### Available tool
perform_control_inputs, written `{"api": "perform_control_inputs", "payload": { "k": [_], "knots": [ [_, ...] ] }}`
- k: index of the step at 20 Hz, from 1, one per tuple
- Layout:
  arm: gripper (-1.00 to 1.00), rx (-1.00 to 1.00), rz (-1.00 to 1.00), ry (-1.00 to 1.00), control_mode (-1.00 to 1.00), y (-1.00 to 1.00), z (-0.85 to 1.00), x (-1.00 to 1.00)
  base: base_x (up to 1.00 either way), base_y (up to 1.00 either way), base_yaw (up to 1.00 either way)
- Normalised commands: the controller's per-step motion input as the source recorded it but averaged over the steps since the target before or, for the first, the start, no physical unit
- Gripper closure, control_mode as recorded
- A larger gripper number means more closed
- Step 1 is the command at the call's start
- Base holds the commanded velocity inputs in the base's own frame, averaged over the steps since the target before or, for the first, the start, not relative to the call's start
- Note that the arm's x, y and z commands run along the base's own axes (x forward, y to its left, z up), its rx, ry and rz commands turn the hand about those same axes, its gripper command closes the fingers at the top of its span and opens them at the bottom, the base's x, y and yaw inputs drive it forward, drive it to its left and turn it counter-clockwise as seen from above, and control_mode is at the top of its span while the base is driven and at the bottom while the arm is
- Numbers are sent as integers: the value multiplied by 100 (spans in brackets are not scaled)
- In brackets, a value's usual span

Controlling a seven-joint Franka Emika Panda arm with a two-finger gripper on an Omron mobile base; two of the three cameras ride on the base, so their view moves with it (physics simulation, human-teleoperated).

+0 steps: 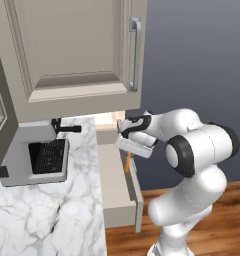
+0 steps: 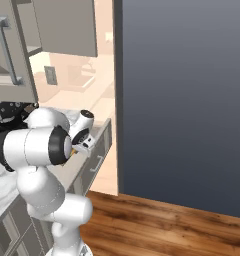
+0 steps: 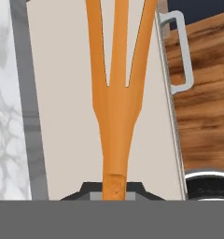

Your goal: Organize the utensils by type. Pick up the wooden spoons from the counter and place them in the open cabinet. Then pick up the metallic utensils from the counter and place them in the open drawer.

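white marble counter with grey veins [image 1: 67, 210] runs along the left of the left base view, a boxy silver-and-black coffee machine [image 1: 34, 155] standing on it under the taupe-beige wall cabinet with its vertical steel bar handle [image 1: 72, 50]. past the slab's end the wide shallow beige drawer [image 1: 114, 185] stands pulled out over the wood floor, its flat bottom bare where it shows.

the white arm is folded forward so that its two-finger gripper [image 1: 128, 154] hangs over the drawer's far part. the jaws are pinched tight on the handle end of the orange three-pronged fork [image 3: 117, 93], which hangs prongs downward; in the left base view a sliver of orange [image 1: 128, 161] shows beneath the hand. holding it by the very tip of the handle keeps the fingers clear of the drawer floor and lets the long piece go down lengthwise. by my reading this is the placing step for a metallic utensil: the fork is above the drawer interior, seemingly not yet resting on it, though how close the prongs are i cannot tell.

in the hand view the fork lies roughly midway between the drawer's grey inner edge beside the marble [image 3: 27, 116] and the front panel with its looped steel pull [image 3: 181, 51]. both sides leave open floor, so a straight drop looks safe; the front panel rim is the nearer edge to mind when the hand lifts away.
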Motion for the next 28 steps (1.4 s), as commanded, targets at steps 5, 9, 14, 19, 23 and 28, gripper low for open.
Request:
{"api": "perform_control_inputs", "payload": {
  "k": [5,9,14,19,23,28],
  "knots": [
    [100,0,-8,2,-100,13,-19,28,0,0,0],
    [100,0,-6,5,-100,15,-22,23,0,0,0],
    [100,0,-1,6,-100,5,-22,21,0,0,0],
    [100,0,-1,8,-100,0,-27,15,0,0,0],
    [100,0,-1,10,-100,0,-30,16,0,0,0],
    [100,0,-1,8,-100,0,-30,14,0,0,0]
  ]
}}
